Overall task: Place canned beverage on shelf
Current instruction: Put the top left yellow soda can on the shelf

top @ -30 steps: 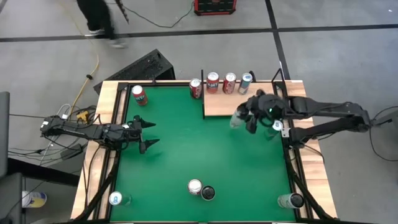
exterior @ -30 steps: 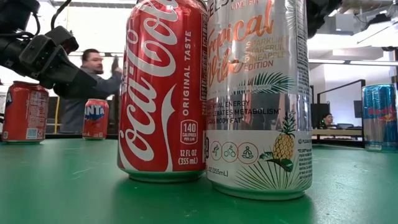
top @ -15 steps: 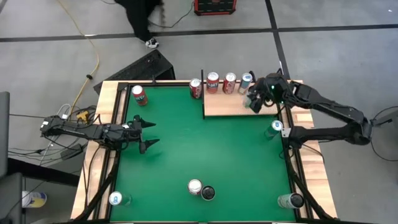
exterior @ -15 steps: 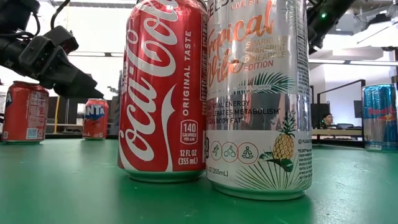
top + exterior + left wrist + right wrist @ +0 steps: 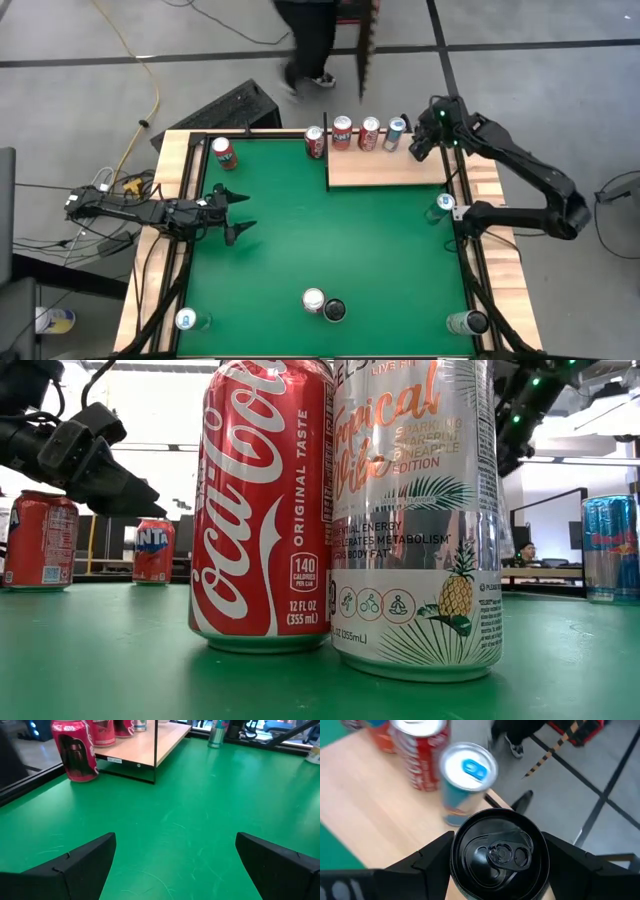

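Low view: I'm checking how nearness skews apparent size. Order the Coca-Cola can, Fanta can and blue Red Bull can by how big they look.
1. Coca-Cola can, nearest the camera.
2. Red Bull can.
3. Fanta can, farthest back.

Coca-Cola Original Taste red can (image 5: pixel 265 510), "Tropical Vibe" silver can (image 5: pixel 415 510), probably Fanta on distant can (image 5: pixel 153 550)

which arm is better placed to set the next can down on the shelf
Right. Its gripper is shut on a black-topped can above the shelf's far right corner, beside the blue-tabbed can. The left gripper is open and empty over the green table's left side.
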You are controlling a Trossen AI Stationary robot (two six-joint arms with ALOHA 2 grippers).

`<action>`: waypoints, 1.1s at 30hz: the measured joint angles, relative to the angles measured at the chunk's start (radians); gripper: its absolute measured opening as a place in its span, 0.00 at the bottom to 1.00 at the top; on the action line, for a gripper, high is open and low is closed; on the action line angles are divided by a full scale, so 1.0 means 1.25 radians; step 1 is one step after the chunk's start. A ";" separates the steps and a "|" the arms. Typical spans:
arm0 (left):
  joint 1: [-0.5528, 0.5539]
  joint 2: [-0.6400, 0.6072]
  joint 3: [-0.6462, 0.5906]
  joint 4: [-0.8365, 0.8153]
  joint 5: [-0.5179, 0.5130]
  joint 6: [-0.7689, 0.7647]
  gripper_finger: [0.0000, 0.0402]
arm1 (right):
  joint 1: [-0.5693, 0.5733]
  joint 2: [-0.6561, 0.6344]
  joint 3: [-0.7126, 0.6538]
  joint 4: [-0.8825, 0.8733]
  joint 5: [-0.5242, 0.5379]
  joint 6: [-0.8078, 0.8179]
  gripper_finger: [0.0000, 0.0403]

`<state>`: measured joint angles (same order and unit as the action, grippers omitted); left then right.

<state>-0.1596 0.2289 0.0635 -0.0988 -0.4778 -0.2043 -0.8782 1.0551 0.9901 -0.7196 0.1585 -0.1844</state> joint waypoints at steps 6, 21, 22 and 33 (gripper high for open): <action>0.000 0.000 0.000 0.000 0.000 -0.001 0.99 | -0.070 0.011 0.000 0.034 -0.003 0.006 0.70; 0.000 0.000 0.000 0.000 0.000 -0.036 0.99 | -0.197 0.080 0.000 0.112 -0.146 -0.079 0.70; 0.000 0.000 0.000 0.000 0.000 -0.036 0.99 | -0.203 0.085 0.000 0.112 -0.147 -0.085 0.70; 0.000 0.000 0.000 0.000 -0.001 -0.036 0.99 | -0.212 0.089 0.000 0.121 -0.198 -0.117 0.70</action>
<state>-0.1596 0.2291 0.0631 -0.0994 -0.4786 -0.2495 -1.1434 1.1667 0.9901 -0.5679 -0.0888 -0.3310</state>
